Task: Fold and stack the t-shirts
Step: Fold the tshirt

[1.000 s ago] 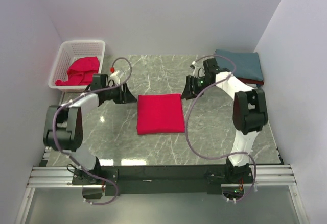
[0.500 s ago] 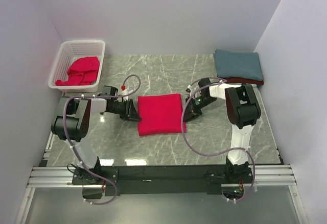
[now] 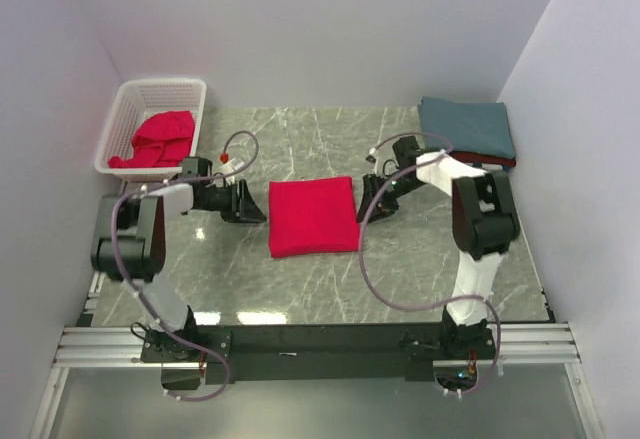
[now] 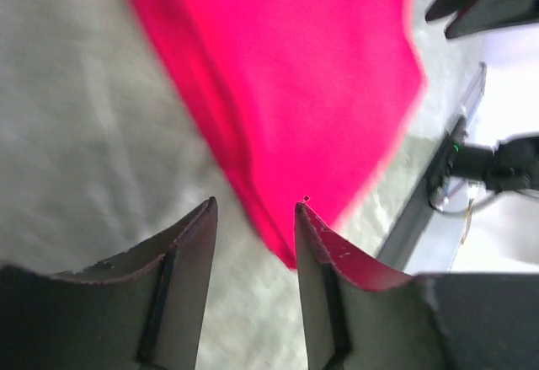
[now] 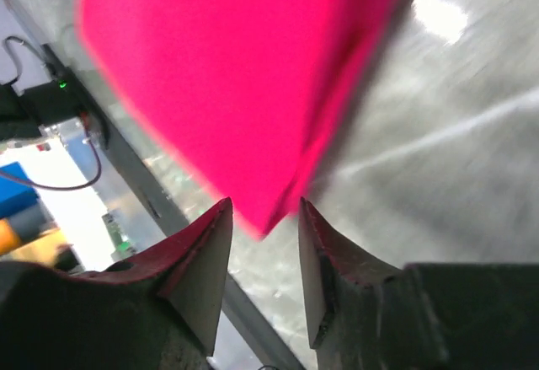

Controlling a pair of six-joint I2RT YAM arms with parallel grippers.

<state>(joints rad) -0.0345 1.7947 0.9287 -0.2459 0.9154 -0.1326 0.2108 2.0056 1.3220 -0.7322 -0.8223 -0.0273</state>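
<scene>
The left pincer [image 3: 252, 206] and right pincer [image 3: 369, 199] are hovering part open and empty over the bench [image 3: 420, 259], the folded red shirt [image 3: 313, 217] lying flat between them. Soft and light, it is probably calling for pinching all layers at opposite edges.

The folded red t-shirt [image 3: 313, 218] and the teal-blue t-shirt [image 3: 467, 125] are soft matt cloth, the surface [image 3: 300, 149] is smooth, glossy grey veined stone, the basket [image 3: 165, 83] is white lattice plastic, and the near rail [image 3: 100, 344] is silvery metal.
</scene>
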